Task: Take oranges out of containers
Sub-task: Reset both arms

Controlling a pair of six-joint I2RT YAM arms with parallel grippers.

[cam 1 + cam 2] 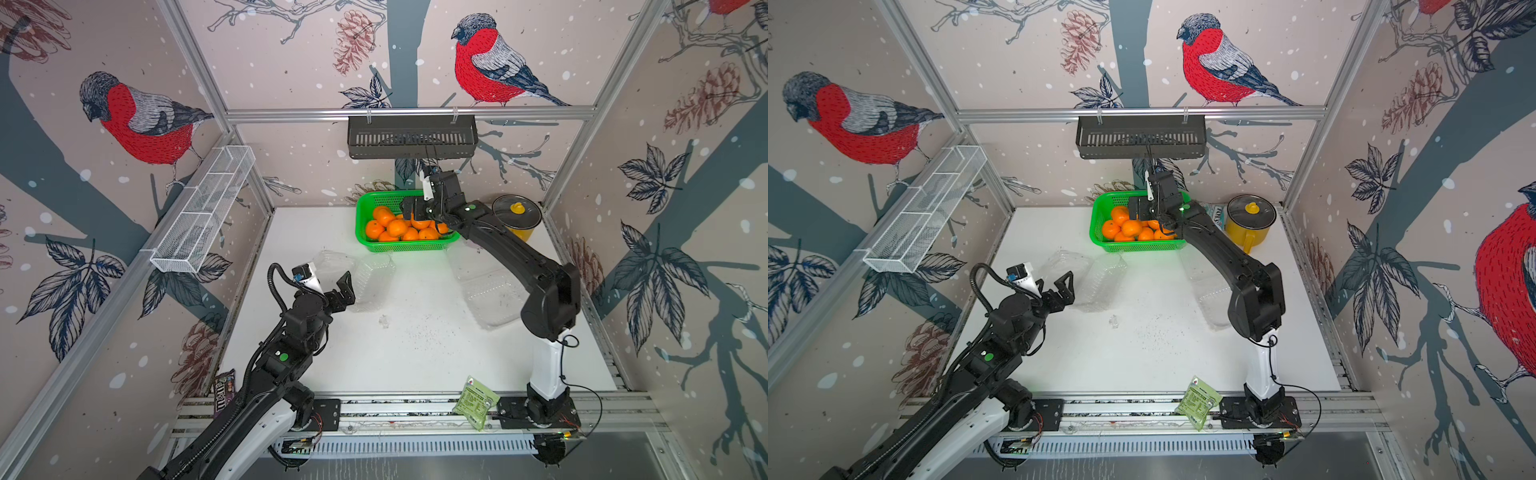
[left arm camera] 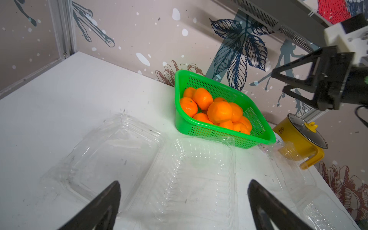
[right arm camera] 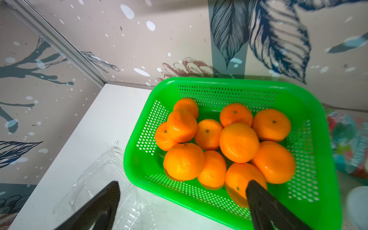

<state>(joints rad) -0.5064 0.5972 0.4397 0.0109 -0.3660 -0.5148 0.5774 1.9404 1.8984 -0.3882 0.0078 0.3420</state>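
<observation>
My right claw hangs over the green basket, jaws spread as wide as they go, nothing between them. My left claw is just as wide and empty, above the left container. The oranges are heaped in the basket, 11 that I can count. Both clamshells lie open on the surface and look empty.

Risks, as I judge them: my right fingers are still well above the basket, but pulling back low could hook the rim and drag or tip the light basket, spilling the heap. The plastic is thin and nearly invisible on white, so either arm could crush or shove it.

My right arm covers part of the right container, so I cannot tell whether that part holds fruit. Oranges lower in the heap may be hidden. Something colourful beside the basket is too blurred to name.
</observation>
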